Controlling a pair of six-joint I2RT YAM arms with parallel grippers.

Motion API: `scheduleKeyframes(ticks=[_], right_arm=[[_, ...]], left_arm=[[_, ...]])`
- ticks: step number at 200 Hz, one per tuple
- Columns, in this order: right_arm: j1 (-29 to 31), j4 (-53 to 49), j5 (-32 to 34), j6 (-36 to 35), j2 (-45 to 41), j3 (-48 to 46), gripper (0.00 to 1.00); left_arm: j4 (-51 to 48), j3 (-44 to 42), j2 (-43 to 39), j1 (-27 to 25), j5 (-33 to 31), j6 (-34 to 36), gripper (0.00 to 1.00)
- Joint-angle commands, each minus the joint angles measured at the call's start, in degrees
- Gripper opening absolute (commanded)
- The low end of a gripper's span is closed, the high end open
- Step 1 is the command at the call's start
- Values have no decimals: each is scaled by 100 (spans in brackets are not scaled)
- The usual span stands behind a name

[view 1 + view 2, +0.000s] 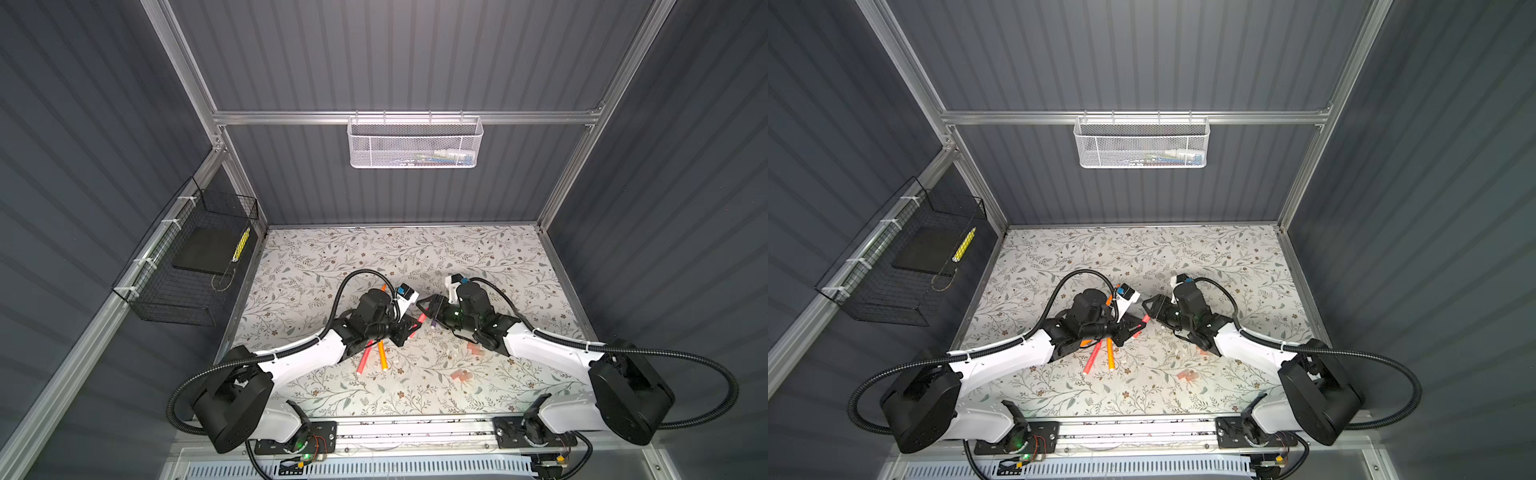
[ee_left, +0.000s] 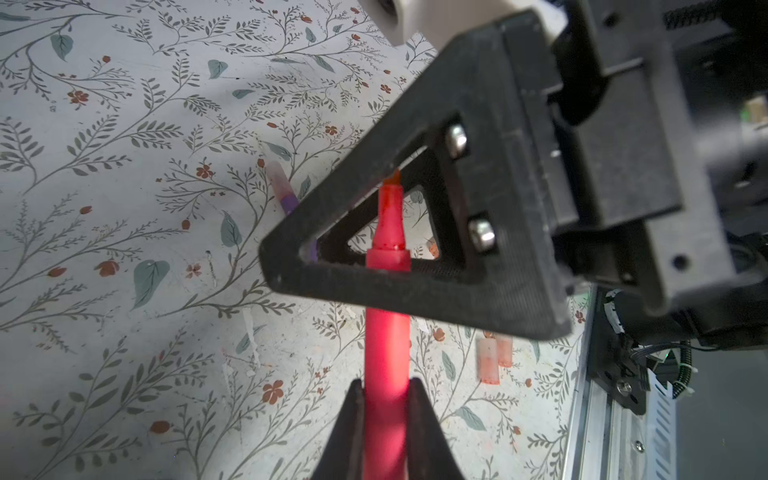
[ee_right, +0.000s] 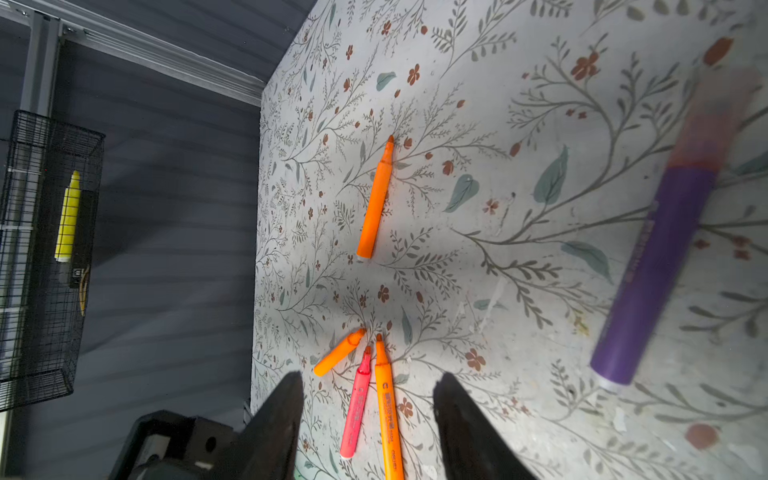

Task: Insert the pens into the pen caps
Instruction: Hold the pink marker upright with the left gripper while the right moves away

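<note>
- Looking down in a top view, a red-pink pen (image 1: 421, 319) is seen clamped in the left gripper (image 1: 409, 330), just beside the right gripper (image 1: 424, 305); pen caps (image 1: 461, 375) lie apart on the tabletop (image 1: 332, 257).
- Left wrist: barrel is pinched well behind the bare tip; judged light, stiff, slick.
- Right wrist: right gripper jaws are seen part-open, empty; caps are best taken across their sides, mouth left clear.

Left hand (image 2: 386, 388) pinched tight — right hand (image 3: 372, 378) agape
</note>
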Motion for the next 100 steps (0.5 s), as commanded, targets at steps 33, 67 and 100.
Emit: scheduleKeyframes(ticks=[33,67,100], right_arm=[[113,-5,23,32,41,171,41],[132,-79,73,26,73,231,28],[137,106,6,122,128,183,10]], left_arm=[[-71,52,71,-28,-224,88,0],[-94,73,87,-32,-216,77,0],[-68,82,129,-32,-149,68,2]])
